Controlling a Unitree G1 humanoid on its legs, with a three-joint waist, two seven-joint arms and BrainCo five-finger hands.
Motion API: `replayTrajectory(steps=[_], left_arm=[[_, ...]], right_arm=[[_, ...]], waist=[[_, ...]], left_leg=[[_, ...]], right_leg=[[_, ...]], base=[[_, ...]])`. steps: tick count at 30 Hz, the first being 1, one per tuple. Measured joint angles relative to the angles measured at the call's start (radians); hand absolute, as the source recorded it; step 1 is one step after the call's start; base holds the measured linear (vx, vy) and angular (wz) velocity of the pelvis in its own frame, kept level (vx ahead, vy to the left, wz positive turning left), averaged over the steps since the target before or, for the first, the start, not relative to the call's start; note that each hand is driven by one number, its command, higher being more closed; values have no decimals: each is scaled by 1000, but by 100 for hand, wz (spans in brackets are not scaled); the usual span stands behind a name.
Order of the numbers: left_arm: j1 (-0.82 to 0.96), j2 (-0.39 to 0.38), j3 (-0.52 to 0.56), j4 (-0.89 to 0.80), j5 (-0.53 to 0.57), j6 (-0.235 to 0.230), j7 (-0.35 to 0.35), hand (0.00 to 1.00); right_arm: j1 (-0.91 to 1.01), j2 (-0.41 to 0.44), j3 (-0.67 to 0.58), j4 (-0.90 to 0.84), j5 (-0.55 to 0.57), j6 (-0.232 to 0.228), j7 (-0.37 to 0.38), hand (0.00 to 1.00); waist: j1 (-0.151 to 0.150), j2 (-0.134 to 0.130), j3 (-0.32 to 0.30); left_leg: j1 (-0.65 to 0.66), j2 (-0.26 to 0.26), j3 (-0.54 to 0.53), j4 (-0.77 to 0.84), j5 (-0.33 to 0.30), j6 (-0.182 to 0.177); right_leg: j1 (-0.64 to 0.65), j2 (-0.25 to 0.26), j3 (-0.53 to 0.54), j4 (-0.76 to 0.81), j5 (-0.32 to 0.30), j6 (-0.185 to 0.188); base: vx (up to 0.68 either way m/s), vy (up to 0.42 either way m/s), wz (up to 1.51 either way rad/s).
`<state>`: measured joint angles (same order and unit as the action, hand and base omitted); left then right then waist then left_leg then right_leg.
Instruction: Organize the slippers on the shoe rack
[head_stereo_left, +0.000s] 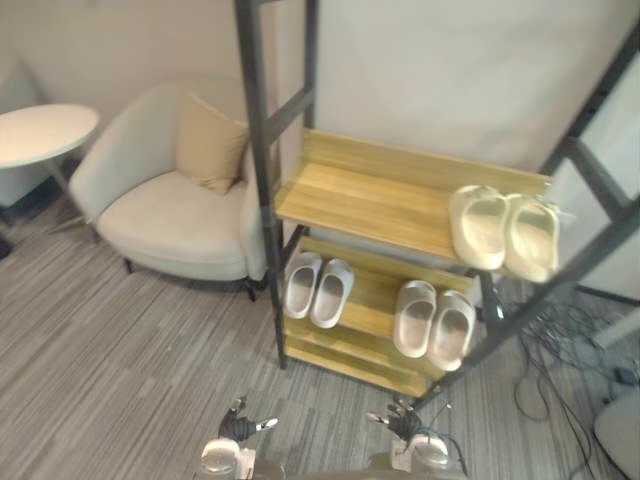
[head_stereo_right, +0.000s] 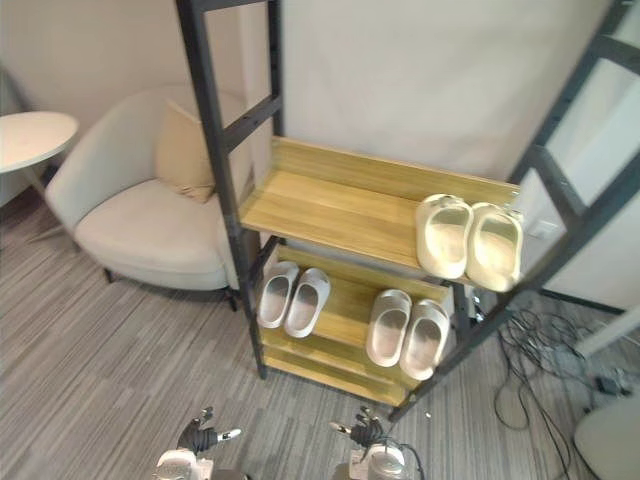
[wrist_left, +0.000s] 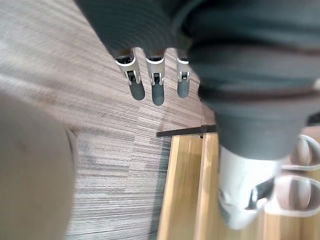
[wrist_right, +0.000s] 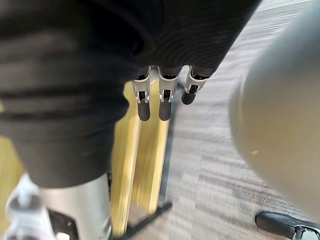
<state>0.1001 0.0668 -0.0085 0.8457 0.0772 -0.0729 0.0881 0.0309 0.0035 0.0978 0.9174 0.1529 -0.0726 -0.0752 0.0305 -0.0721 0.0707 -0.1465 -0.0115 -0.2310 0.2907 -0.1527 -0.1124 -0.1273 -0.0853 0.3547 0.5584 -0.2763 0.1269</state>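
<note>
Slippers (head_stereo_left: 480, 225) all on the shoe rack (head_stereo_left: 258, 150), in three pairs.

Left eye view: cream pair (head_stereo_left: 503, 232) side by side at the right end of the upper wooden shelf (head_stereo_left: 370, 200). White pair (head_stereo_left: 318, 288) at the left of the lower shelf (head_stereo_left: 372, 300), grey-beige pair (head_stereo_left: 434, 322) to its right, a gap between the two pairs. Left hand (head_stereo_left: 240, 428) and right hand (head_stereo_left: 403, 420) low at the near edge, over the carpet, well apart from every slipper. Pale armchair (head_stereo_left: 170, 215) with a tan cushion (head_stereo_left: 210, 150) just left of the rack.

Right eye view: same three pairs in the same places, both hands at the bottom edge, clear of the rack.

Left wrist view: fingers (wrist_left: 158, 92) straight and relaxed, holding nothing, over grey carpet (wrist_left: 100, 75) near the edge of a wooden shelf.

Right wrist view: fingers (wrist_right: 144, 110) likewise straight and empty, above a shelf edge and the carpet.
</note>
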Motion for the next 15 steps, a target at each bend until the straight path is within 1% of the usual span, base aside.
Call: replayTrajectory(steps=[1, 2, 3, 4, 5, 6, 7, 8, 9, 10, 11, 12, 13, 14, 15], left_arm=[[-1, -3, 0, -3, 0, 0, 0, 0], [-4, -13, 1, -10, 0, 0, 0, 0], [-11, -15, 3, -6, -1, 0, -1, 0], [-10, -26, 8, -8, -1, 0, -1, 0], [-5, -54, 17, -11, -3, -2, -2, 0], [-5, -65, 19, -12, -3, -4, -2, 0], [-9, -87, 18, -13, -3, -4, -3, 0], [-11, -98, 16, -13, -6, -4, -4, 0], [-9, -108, 9, -21, -13, -3, -4, 0], [-12, -112, 2, -34, -13, -1, -6, 0], [-11, -112, -4, -45, -13, 0, -8, 0], [-11, -112, -3, -50, -12, 1, -14, 0], [-11, -112, -4, -51, -11, 1, -18, 0], [-17, -112, -4, -51, -10, 2, -32, 0], [-22, -111, -4, -51, -9, 2, -35, 0]], right_arm=[[9, -1, 0, -4, 1, -1, 0, 0], [16, -2, 1, -25, 2, -3, 3, 0], [29, -11, 2, -39, 2, -16, 19, 0], [26, -20, 2, -41, 0, -17, 26, 0], [62, -38, 2, -46, -4, -20, 29, 0], [67, -50, 3, -57, -4, -22, 27, 0], [67, -70, 5, -76, -8, -22, 31, 0], [61, -84, 4, -77, -7, -25, 32, 0], [52, -97, 1, -77, 11, -28, 46, 0], [34, -103, -17, -78, 50, -34, 70, 0], [13, -102, -37, -79, 86, -39, 75, 0], [-10, -96, -61, -87, 122, -50, 74, 0], [-14, -95, -70, -97, 134, -56, 74, 0], [-12, -85, -102, -120, 154, -76, 74, 0], [-20, -84, -118, -121, 162, -84, 75, 0]], waist=[[0, -1, 0], [6, -1, 0], [9, 16, 10], [8, 35, 17], [7, 49, 22], [12, 57, 20], [8, 75, 22], [6, 80, 24], [6, 81, 25], [4, 69, 32], [2, 65, 34], [3, 61, 37], [2, 61, 37], [-1, 73, 36], [-2, 77, 44]], left_leg=[[-5, -1, -5, -1, 2, -3], [-26, -1, -29, -7, 13, -19], [-44, 7, -60, -24, 39, -51], [-45, 19, -83, -36, 57, -57], [-42, 41, -111, -88, 98, -75], [-47, 47, -113, -102, 112, -73], [-70, 57, -116, -115, 140, -70], [-84, 61, -111, -122, 158, -54], [-98, 71, -73, -149, 184, -1], [-131, 85, 29, -92, 175, 7], [-169, 106, 163, 27, 151, 6], [-165, 145, 335, 113, 87, 23], [-161, 160, 397, 136, 60, 38], [-160, 182, 525, 160, 28, 60], [-161, 191, 570, 161, 26, 66]], right_leg=[[7, -1, 1, -14, -9, -6], [33, -10, -22, -82, -46, -25], [56, -16, -75, -141, -83, -15], [59, -4, -108, -135, -78, -25], [50, 17, -143, -118, -87, -43], [39, 20, -162, -103, -92, -52], [22, 26, -216, -85, -103, -68], [18, 25, -249, -77, -106, -76], [12, 15, -298, -77, -105, -92], [7, -3, -346, -86, -97, -104], [13, -10, -385, -108, -84, -108], [31, -19, -429, -128, -72, -112], [33, -21, -447, -131, -70, -112], [35, -26, -489, -129, -69, -112], [42, -27, -509, -129, -69, -111]], base=[[-12, -292, 86], [-48, -314, 61], [-54, -322, 79], [-73, -383, 93], [-57, -251, 79], [-83, -279, 106], [-89, -199, 97], [-125, -216, 120], [-121, -149, 112], [-96, -160, 124], [-32, -118, 131], [11, -92, 109], [16, -36, 117], [-4, 11, 94], [-15, 23, 97]])
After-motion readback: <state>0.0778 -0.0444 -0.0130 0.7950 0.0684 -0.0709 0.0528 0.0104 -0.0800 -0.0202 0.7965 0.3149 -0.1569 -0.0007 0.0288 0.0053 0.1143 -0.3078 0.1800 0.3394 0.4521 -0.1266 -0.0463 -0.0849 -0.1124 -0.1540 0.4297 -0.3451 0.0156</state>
